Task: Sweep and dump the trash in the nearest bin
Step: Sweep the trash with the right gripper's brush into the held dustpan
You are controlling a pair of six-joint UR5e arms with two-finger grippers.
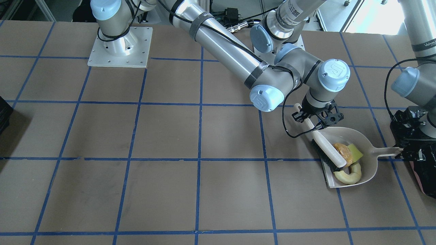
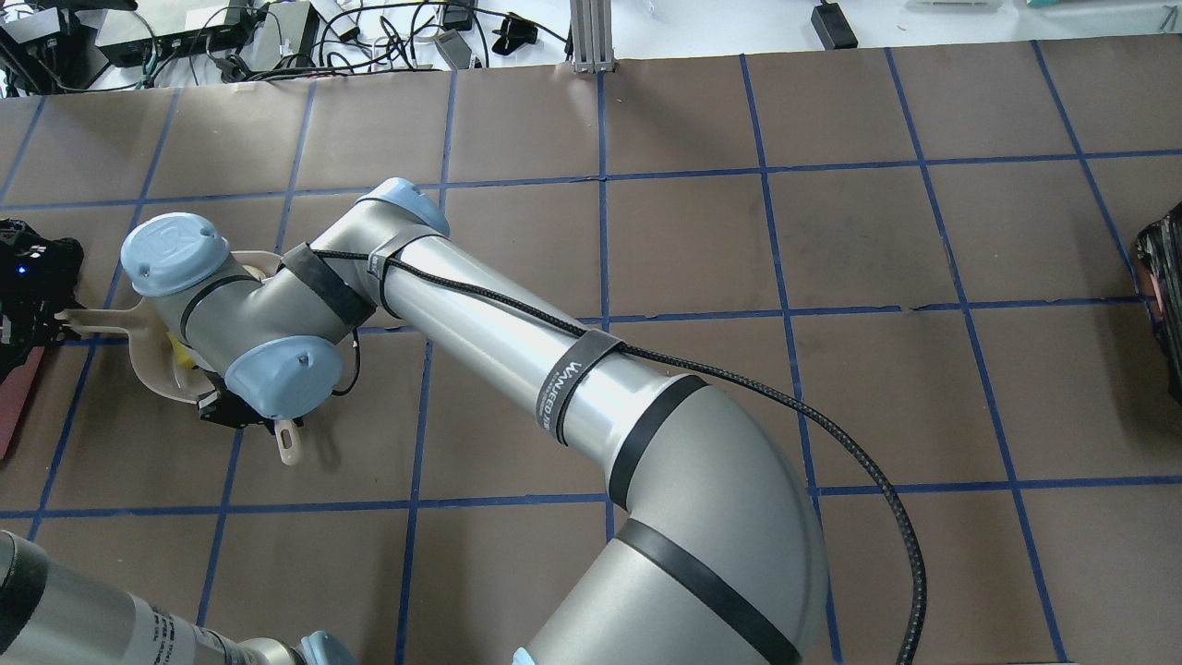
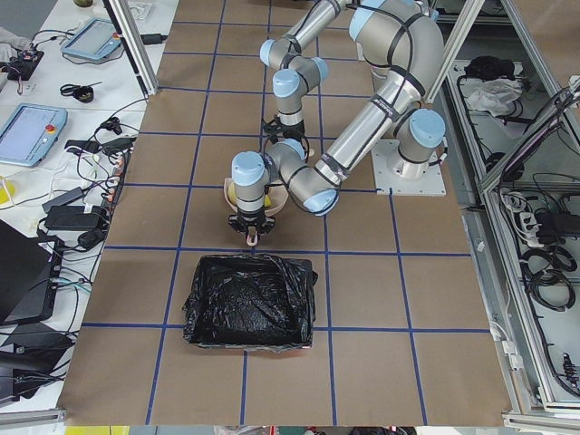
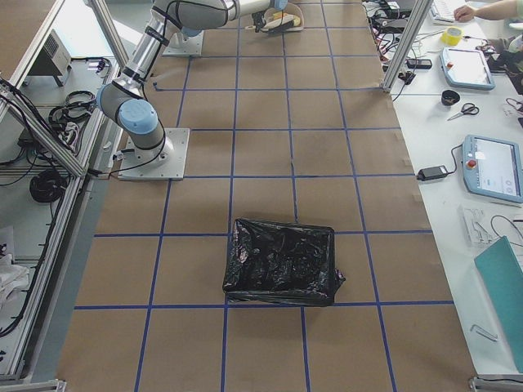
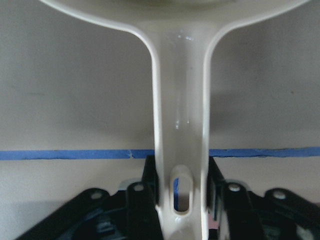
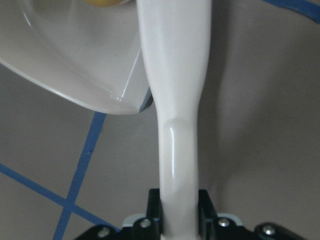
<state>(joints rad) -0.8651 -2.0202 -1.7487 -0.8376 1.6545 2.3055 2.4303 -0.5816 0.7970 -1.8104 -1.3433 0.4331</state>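
The cream dustpan [image 1: 369,160] lies flat on the table and holds all three trash pieces: a brown lump [image 1: 341,152], a yellow-green wedge [image 1: 355,150] and a pale crescent [image 1: 349,176]. My left gripper [image 1: 403,152] is shut on the dustpan's handle [image 5: 180,125]. My right gripper [image 1: 318,118] reaches across and is shut on the white brush handle [image 6: 175,100]. The brush [image 1: 328,149] lies across the pan's open mouth against the trash. The bin [image 3: 249,304], lined with a black bag, stands just beyond the left gripper; its pink side [image 1: 421,180] shows.
A second black-bagged bin [image 4: 282,261] stands at the table's other end and shows at the edge of the overhead view [image 2: 1165,296]. The right arm [image 2: 517,360] stretches diagonally across the table. Blue tape lines grid the brown tabletop [image 1: 170,136].
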